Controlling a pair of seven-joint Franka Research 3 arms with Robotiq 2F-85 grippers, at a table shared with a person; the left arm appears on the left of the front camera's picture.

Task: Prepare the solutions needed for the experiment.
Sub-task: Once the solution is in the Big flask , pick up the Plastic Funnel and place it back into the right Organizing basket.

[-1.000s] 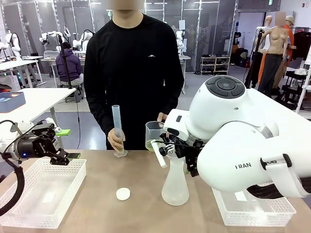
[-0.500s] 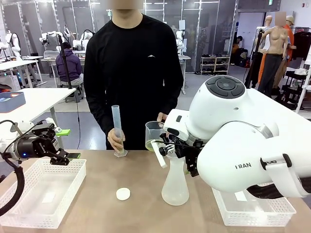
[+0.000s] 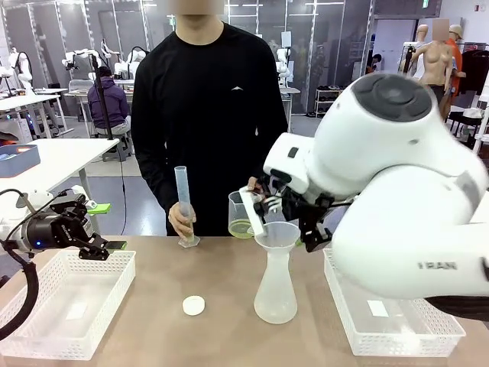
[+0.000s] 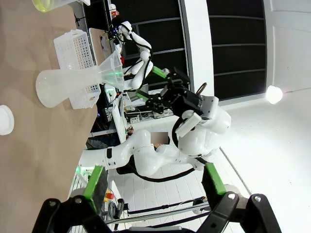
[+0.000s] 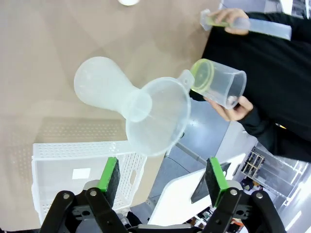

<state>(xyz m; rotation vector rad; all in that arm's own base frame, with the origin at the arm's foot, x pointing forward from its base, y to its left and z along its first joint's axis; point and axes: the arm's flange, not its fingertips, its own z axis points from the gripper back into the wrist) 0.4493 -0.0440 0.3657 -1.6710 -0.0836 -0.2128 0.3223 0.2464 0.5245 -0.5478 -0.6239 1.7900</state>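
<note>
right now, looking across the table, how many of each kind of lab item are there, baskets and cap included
white baskets: 2
flask: 1
funnel: 1
beaker: 1
measuring cylinder: 1
white cap: 1
total: 7

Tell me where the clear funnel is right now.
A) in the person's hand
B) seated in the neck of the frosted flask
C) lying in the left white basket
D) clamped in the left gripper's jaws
B: the funnel stands upright in the neck of the flask on the table.
</note>
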